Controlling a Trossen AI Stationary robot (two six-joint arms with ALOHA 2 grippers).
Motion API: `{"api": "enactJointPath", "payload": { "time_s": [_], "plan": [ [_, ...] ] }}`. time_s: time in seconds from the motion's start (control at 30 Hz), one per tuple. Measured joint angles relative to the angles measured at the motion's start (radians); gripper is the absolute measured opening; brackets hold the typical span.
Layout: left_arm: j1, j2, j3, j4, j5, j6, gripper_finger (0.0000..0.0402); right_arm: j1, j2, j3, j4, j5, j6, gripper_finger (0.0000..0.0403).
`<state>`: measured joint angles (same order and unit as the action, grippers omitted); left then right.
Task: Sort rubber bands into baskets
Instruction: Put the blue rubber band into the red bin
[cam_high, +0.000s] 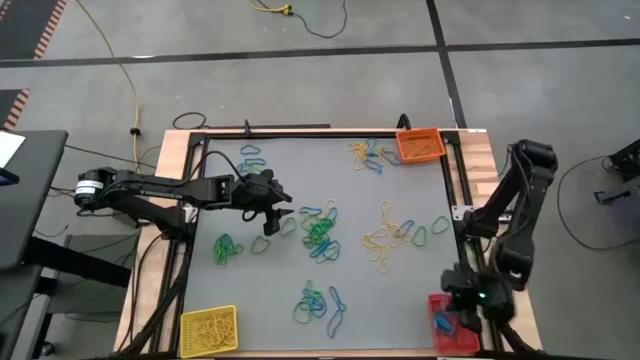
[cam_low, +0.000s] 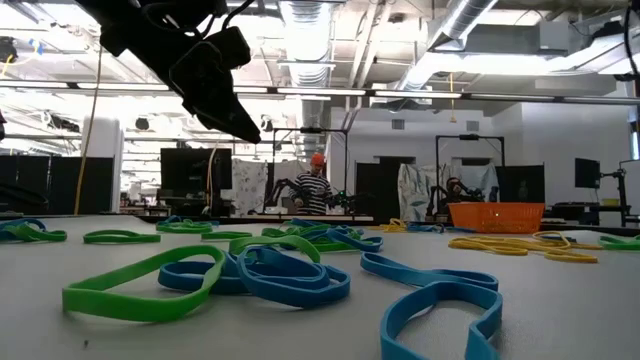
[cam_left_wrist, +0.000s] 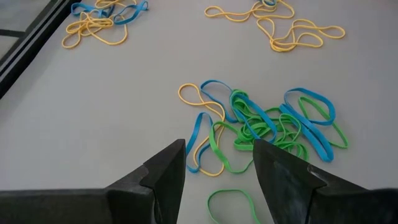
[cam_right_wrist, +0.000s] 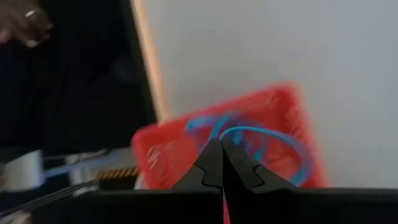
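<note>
Rubber bands in yellow, green and blue lie scattered on the grey table; a green and blue heap (cam_high: 318, 232) lies at its middle. My left gripper (cam_left_wrist: 217, 163) hangs open above that heap (cam_left_wrist: 273, 124), touching nothing. It also shows in the low view as the left gripper (cam_low: 240, 120). At the near right corner, my right gripper (cam_right_wrist: 221, 144) is shut on a blue rubber band (cam_right_wrist: 273, 140) above the red basket (cam_high: 442, 328), which holds blue bands. The orange basket (cam_high: 420, 146) stands at the far right corner. The yellow basket (cam_high: 208, 330), holding yellow bands, stands at the near left. My right gripper pinches the blue rubber band at one spot of its loop (cam_right_wrist: 235, 132) between its two fingertips. The fingers slant down from above. The rest of the loop (cam_right_wrist: 301, 158) stands out beyond the fingers, over the red basket (cam_right_wrist: 280, 106).
Other band heaps: yellow and blue (cam_high: 368, 155) beside the orange basket, yellow (cam_high: 390, 236) at the right, green and blue (cam_high: 320, 305) near the front edge, green (cam_high: 226, 248) at the left. A black frame (cam_high: 452, 190) borders the table. A person (cam_low: 316, 185) stands far behind.
</note>
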<state>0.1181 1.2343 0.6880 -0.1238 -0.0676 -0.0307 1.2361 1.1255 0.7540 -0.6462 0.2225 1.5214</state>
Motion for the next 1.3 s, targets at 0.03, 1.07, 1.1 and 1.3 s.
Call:
{"api": "enactJointPath", "payload": {
  "time_s": [0.03,1.07,1.1,1.3],
  "plan": [
    [0.0,0.0,0.0,0.0,0.0,0.0,0.0178,0.033,0.0,0.0,0.002,0.02,0.043,0.0023],
    [0.0,0.0,0.0,0.0,0.0,0.0,0.0178,0.169,0.104,0.0,0.1,0.138,0.185,0.0152],
    [0.0,0.0,0.0,0.0,0.0,0.0,0.0178,0.169,0.095,0.0,0.094,0.156,0.171,0.0154],
    [0.0,0.0,0.0,0.0,0.0,0.0,0.0178,0.138,0.049,0.0,-0.006,0.258,0.091,0.0156]
  ]
}}
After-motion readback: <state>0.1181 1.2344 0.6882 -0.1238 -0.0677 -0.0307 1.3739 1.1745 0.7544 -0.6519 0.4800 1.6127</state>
